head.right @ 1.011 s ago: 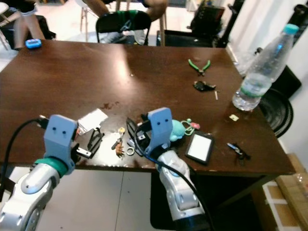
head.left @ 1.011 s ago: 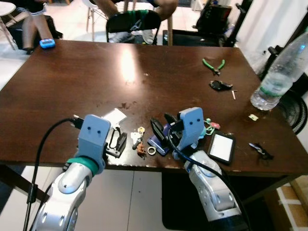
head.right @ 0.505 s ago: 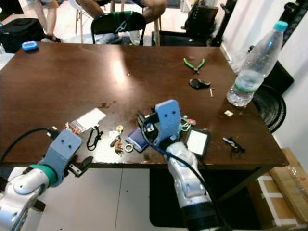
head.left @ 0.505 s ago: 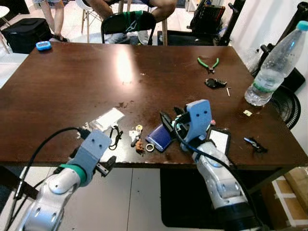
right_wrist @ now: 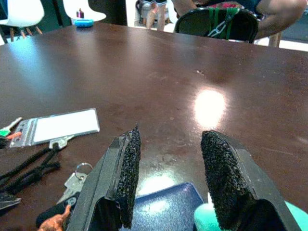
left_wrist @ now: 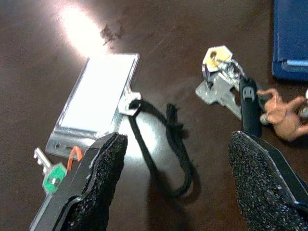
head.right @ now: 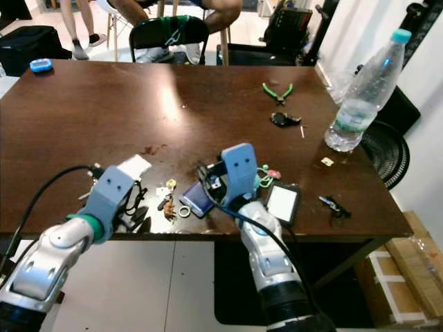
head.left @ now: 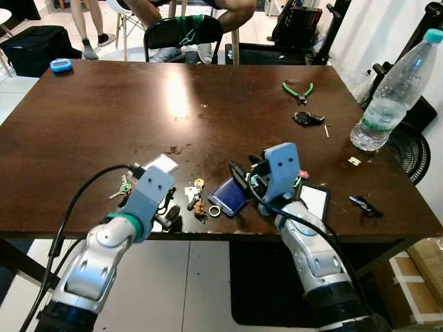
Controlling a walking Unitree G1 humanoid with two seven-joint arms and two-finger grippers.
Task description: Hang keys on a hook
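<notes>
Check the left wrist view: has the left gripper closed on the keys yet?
No, the left gripper is open above the black lanyard, and the keys lie untouched on the table.

Left claw [left_wrist: 173, 192] spread low, right claw [right_wrist: 168, 178] spread, also low.
</notes>
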